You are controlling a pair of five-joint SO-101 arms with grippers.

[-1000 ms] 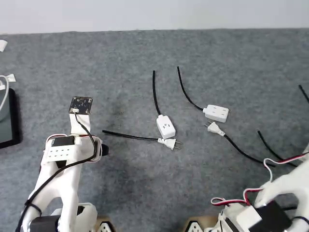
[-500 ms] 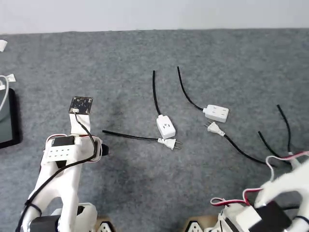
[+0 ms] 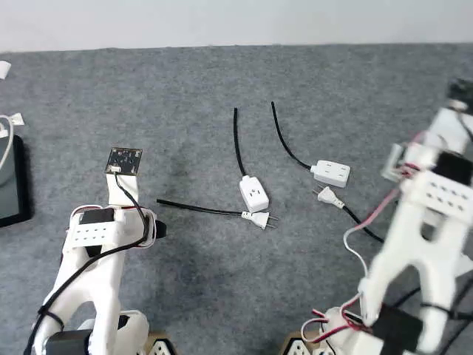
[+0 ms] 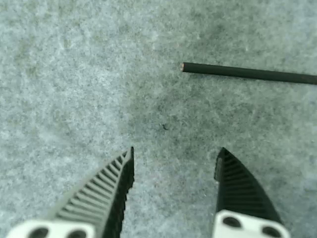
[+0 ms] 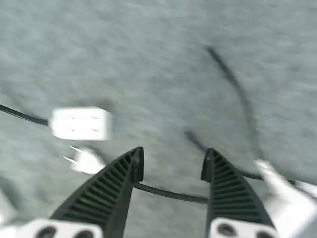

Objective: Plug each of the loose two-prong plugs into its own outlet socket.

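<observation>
At the far left edge of the grey felt surface [image 3: 192, 81] a dark flat device [image 3: 11, 185] is seen. Just right of it the left arm [image 3: 96, 259] is held over the felt. The left gripper [image 4: 176, 153] is shown by its wrist view with the jaws spread apart and nothing between them. The cut end of a black cord [image 4: 247, 73] is seen lying just beyond the fingertips.

In the high view this cord is traced rightward to the first plug [image 3: 257, 219], which is laid flat and unplugged, its two prongs pointed right. The white first socket [image 3: 254, 194] is found just beside it on the far side; whether the two touch cannot be told.

Further right the second socket [image 3: 331, 172] is laid, with the second plug [image 3: 329, 196] close on its near side, not inserted. The second cord [image 3: 366, 231] is led off rightward under the right arm [image 3: 417, 222].

The right gripper [image 5: 173, 151] is seen in its wrist view with the jaws parted and empty, held above that cord, and the second socket and second plug are seen blurred beside one finger.
</observation>
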